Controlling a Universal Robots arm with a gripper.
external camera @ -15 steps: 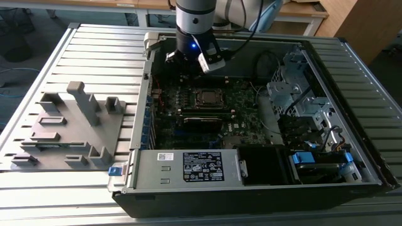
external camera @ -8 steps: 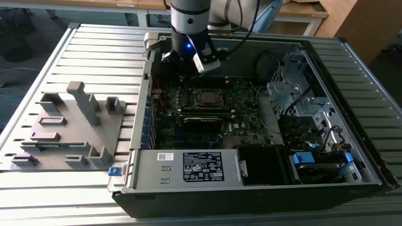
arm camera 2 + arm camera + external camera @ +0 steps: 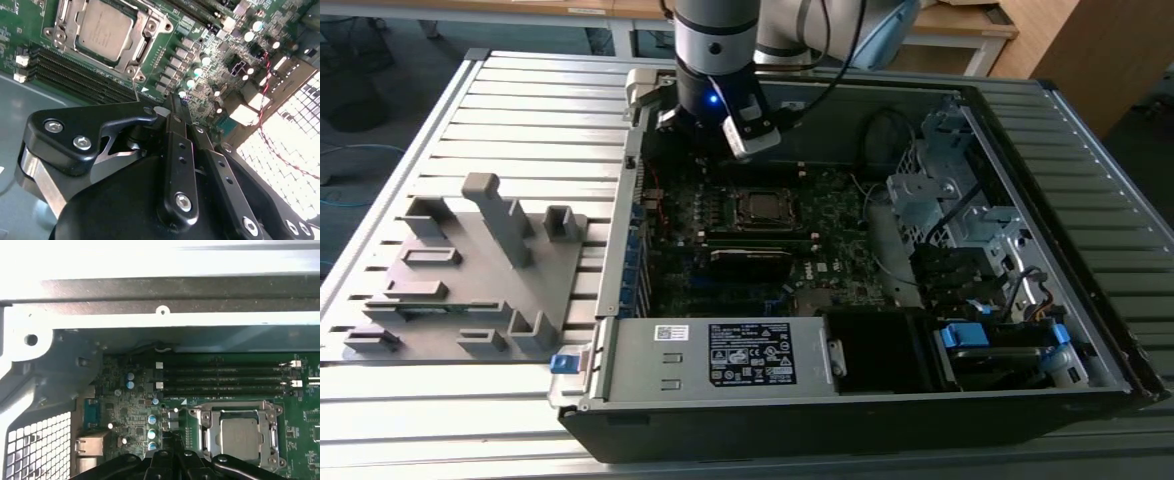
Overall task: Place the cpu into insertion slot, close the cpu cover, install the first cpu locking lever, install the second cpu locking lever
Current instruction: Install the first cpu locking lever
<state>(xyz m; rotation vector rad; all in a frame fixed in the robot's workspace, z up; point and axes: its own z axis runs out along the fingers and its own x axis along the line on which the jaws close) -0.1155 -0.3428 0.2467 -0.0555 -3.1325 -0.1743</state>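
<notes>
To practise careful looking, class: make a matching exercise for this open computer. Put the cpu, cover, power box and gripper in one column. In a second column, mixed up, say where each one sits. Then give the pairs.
Column one
1 cpu
2 cover
3 power box
4 gripper

Column two
A over the board, beside the cpu
B flat frame around the cpu
C seated under the cover's window
D along the edge of the case, white-labelled

Pairs: 1-C, 2-B, 3-D, 4-A
</notes>
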